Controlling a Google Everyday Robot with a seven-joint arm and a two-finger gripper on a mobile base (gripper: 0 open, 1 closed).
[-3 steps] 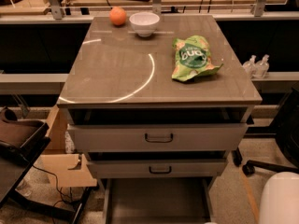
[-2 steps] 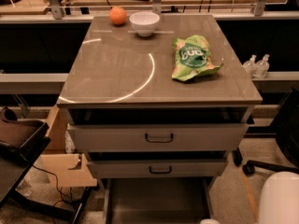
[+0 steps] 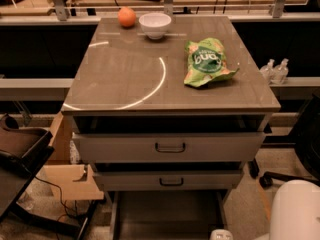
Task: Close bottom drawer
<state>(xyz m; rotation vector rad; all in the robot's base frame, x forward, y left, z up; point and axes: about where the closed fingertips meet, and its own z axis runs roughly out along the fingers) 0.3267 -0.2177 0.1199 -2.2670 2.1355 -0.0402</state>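
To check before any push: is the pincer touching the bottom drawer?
Cannot tell. The camera view shows the pincer only at the picture's lower edge, by the bottom drawer.

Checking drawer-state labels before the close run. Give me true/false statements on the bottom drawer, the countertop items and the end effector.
1. The grey-beige bottom drawer with the flat grey floor stands pulled out. True.
2. The green crinkled snack bag lies in the bottom drawer. False: it lies on the grey cabinet top.
3. The white bowl sits beside the round orange fruit near the top's back edge. True.
4. The end effector holds the snack bag. False: it is a white tip at the view's bottom edge, by the bottom drawer's right side.
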